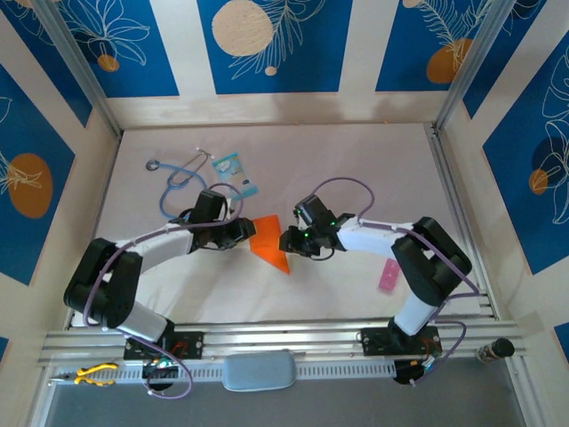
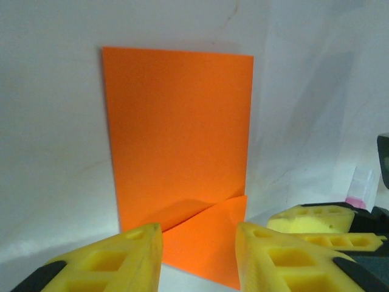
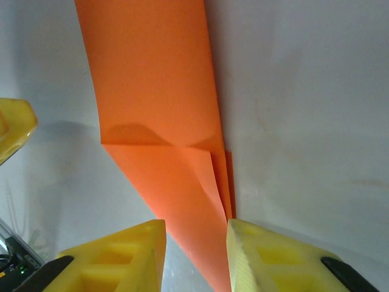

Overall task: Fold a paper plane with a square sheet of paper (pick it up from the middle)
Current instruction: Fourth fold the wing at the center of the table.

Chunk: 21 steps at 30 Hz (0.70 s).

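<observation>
The thin bright orange paper sheet point(image 1: 269, 242), one corner flap folded, lies flat on the white surface point(image 1: 356, 169) between the arms. The left pincer point(image 2: 197, 237) and right pincer point(image 3: 194, 231) are both part-open, holding nothing. Best to pin one edge and press the crease firmly flat.

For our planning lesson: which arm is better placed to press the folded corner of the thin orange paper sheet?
Probably the left: the left gripper stands open astride the folded corner of the thin orange paper sheet. The right gripper, also open, has the paper slanting toward one finger.
</observation>
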Motion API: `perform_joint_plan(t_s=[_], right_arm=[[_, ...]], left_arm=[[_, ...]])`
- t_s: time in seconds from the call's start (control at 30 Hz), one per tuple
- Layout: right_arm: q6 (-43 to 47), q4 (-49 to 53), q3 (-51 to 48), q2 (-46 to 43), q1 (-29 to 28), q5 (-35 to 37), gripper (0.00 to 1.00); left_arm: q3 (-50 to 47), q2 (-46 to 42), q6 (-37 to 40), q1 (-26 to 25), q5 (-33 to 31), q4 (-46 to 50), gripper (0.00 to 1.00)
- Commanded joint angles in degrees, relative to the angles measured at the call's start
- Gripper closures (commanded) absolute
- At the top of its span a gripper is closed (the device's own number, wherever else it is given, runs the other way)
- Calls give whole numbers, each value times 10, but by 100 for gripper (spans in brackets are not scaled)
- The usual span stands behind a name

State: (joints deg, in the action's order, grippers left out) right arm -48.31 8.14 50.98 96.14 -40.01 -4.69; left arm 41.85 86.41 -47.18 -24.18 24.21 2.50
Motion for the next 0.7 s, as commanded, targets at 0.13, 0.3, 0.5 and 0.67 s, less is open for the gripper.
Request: perform_joint_plan(t_s=[0.13, 0.3, 0.5, 0.67], right_arm=[[35, 41, 62, 53, 9, -2, 74], [43, 49, 79, 72, 14, -9, 76], [47, 49, 82, 76, 18, -19, 79], [48, 48, 80, 81, 20, -28, 79]], left_arm=[[22, 34, 32, 28, 68, 8, 62], [20, 43, 33, 33, 74, 5, 62], [11, 45, 31, 35, 75, -1, 62], [9, 44, 30, 36, 76, -3, 62]])
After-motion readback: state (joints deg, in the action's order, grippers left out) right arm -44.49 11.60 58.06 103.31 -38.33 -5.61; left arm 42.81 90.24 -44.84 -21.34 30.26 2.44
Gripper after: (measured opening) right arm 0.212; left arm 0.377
